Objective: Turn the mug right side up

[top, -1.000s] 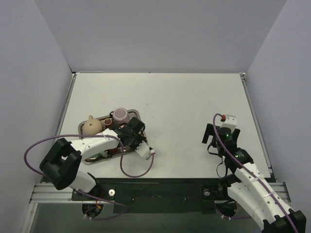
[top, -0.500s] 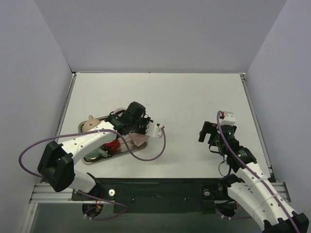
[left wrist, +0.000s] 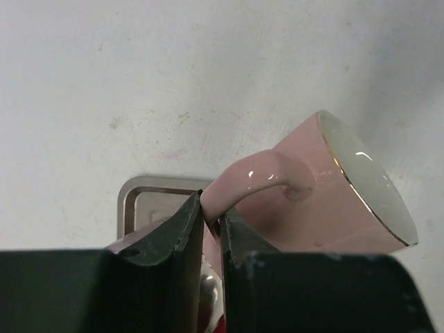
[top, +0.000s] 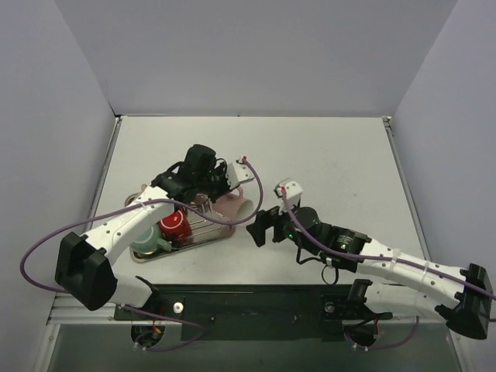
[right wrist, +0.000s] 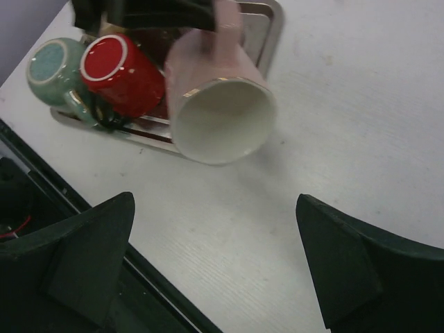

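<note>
The pink mug (top: pixel 237 206) hangs tipped on its side at the tray's right edge, its white mouth facing the right arm. My left gripper (top: pixel 211 192) is shut on the mug's handle (left wrist: pixel 253 177), and the fingers (left wrist: pixel 173 236) pinch it from both sides in the left wrist view, with the body (left wrist: pixel 333 205) beyond. My right gripper (top: pixel 262 229) is open and empty, just right of the mug. In the right wrist view the mug's mouth (right wrist: pixel 223 121) lies ahead of the open right gripper (right wrist: pixel 215 202).
A metal tray (top: pixel 203 237) sits at the front left and holds a red mug (top: pixel 175 225) and a teal mug (top: pixel 146 242). Both also show in the right wrist view, red (right wrist: pixel 123 75) and teal (right wrist: pixel 54 69). The table's near edge lies just below.
My left gripper has carried the pink mug off the tray to the right and tipped it on its side. My right arm has swung far left, up to the mug.
</note>
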`<state>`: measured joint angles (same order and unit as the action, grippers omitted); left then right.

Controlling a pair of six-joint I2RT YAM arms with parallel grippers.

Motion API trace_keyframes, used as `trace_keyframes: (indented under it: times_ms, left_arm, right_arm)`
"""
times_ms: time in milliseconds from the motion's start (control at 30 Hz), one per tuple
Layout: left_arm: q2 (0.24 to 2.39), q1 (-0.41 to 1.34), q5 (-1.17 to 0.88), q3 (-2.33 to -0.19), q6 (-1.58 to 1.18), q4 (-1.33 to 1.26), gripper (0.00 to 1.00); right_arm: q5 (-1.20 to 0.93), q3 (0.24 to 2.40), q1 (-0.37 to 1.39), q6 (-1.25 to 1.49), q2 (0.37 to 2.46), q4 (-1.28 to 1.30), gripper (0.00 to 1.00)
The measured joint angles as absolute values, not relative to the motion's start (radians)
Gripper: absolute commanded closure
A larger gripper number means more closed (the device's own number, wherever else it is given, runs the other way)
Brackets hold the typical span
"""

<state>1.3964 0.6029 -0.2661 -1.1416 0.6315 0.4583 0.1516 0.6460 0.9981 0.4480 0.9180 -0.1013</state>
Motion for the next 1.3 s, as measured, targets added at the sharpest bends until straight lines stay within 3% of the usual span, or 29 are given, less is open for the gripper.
trace_keyframes:
  times_ms: [133, 333, 533, 633, 733, 867, 900, 967, 1167, 1300]
  left_arm:
    - [1.374, 0.603, -0.321, -1.142, 0.536, 0.458, 1.0]
    - [1.34, 0.601, -0.384, -1.148, 0.444, 0.458, 1.0]
    - [1.339, 0.6, -0.427, -1.153, 0.346, 0.456, 1.0]
    - [1.339, 0.599, -0.448, -1.154, 0.308, 0.455, 1.0]
    - [1.339, 0.588, -0.459, -1.154, 0.279, 0.437, 1.0]
    - [1.339, 0.566, -0.474, -1.154, 0.252, 0.399, 1.0]
    - [1.339, 0.566, -0.477, -1.154, 0.248, 0.395, 0.65]
    - [1.339, 0.567, -0.487, -1.154, 0.239, 0.385, 0.14]
    - [1.319, 0.535, -0.483, -1.155, 0.208, 0.344, 0.13]
    - [1.317, 0.465, -0.474, -1.175, 0.229, 0.349, 0.12]
  right_arm:
    - [0.197, 0.783, 1.134, 0.361, 1.068, -0.129, 0.12]
    - [0.259, 0.865, 1.142, 0.307, 1.169, -0.155, 0.24]
    - [0.282, 0.881, 1.142, 0.309, 1.259, -0.207, 0.51]
    - [0.286, 0.884, 1.135, 0.319, 1.289, -0.221, 0.7]
    - [0.268, 0.884, 1.124, 0.34, 1.292, -0.228, 1.0]
    - [0.243, 0.882, 1.089, 0.351, 1.284, -0.229, 1.0]
    - [0.229, 0.88, 1.081, 0.353, 1.277, -0.226, 1.0]
    - [0.211, 0.877, 1.07, 0.357, 1.254, -0.207, 1.0]
    - [0.242, 0.873, 0.918, 0.374, 1.161, 0.072, 1.0]
    - [0.251, 0.873, 0.7, 0.372, 1.079, 0.262, 1.0]
